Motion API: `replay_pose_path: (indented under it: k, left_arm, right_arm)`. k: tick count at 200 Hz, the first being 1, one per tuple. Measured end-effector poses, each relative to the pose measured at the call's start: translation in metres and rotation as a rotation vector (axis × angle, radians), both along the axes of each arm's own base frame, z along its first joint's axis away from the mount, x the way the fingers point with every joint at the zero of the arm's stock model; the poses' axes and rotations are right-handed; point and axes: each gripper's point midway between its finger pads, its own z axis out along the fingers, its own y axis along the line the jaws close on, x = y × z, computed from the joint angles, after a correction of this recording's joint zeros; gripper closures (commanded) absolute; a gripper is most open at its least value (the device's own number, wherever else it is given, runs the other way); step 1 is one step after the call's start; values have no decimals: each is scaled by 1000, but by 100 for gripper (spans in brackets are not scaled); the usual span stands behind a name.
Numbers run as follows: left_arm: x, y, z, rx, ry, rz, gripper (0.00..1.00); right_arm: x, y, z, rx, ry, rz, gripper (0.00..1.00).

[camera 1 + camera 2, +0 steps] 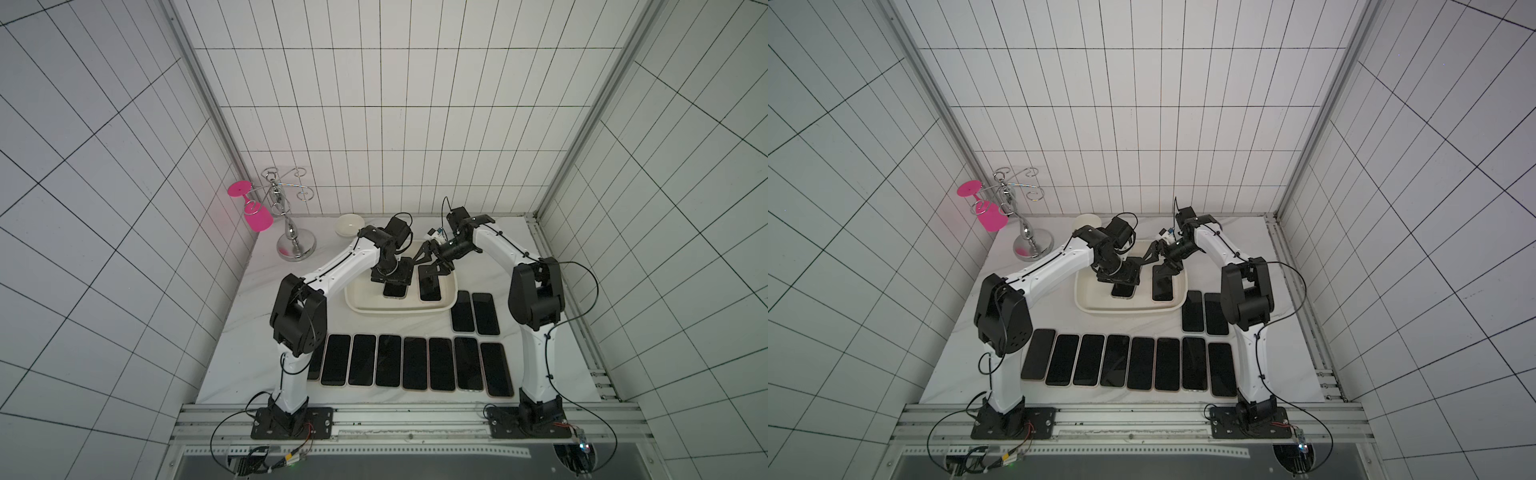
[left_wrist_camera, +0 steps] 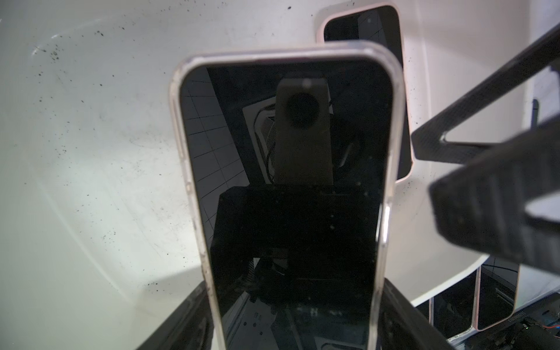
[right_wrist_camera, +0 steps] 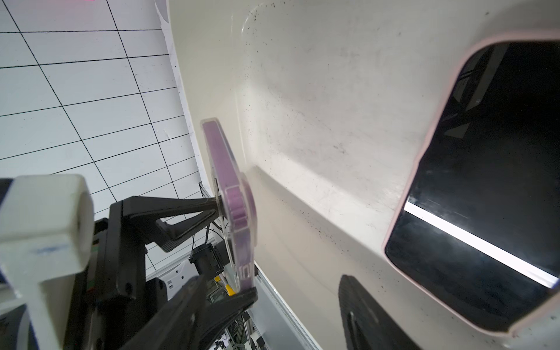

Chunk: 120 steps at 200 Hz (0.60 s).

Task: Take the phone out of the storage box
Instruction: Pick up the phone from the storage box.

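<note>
The cream storage box (image 1: 399, 309) (image 1: 1125, 309) sits mid-table with both grippers over it. My left gripper (image 1: 392, 276) (image 2: 291, 318) is shut on a phone (image 2: 285, 181) in a clear case, one finger pressed on each long side. This phone (image 3: 235, 206) shows edge-on with a purple rim and stands tilted up off the box floor (image 3: 318, 121). A second phone (image 1: 430, 291) (image 3: 491, 181), in a pinkish case, lies flat in the box. My right gripper (image 1: 428, 266) (image 3: 297, 306) is open beside it, and both of its fingers (image 3: 218, 303) are clear of the raised phone's long side.
Several phones (image 1: 415, 363) lie screen-up in a row along the table's front. Two more phones (image 1: 473, 313) lie just right of the box. At the back left stand a small white bowl (image 1: 349, 225) and a chrome rack (image 1: 291, 232) holding a pink glass (image 1: 257, 218).
</note>
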Motion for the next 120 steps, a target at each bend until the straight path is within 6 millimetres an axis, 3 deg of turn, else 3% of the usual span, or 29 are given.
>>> replay_pose_path:
  k: [33,60,81,107,120]
  left_arm:
    - [-2,-3,0,-6,4,-6,50]
    - [-2,-3,0,-9,5,-7,51]
    - [-4,-2,0,-6,11,-16,51]
    - [-5,-4,1,-16,16,-21,51]
    - [-8,-3,2,-28,36,-18,47]
  right_arm:
    - [-10,14,-5,15,16,35,29]
    - [-21,27,-1,41,25,73,38]
    - [-27,34,2,69,31,92,53]
    - [-33,36,0,103,58,102,86]
    - [-37,36,-1,138,87,105,92]
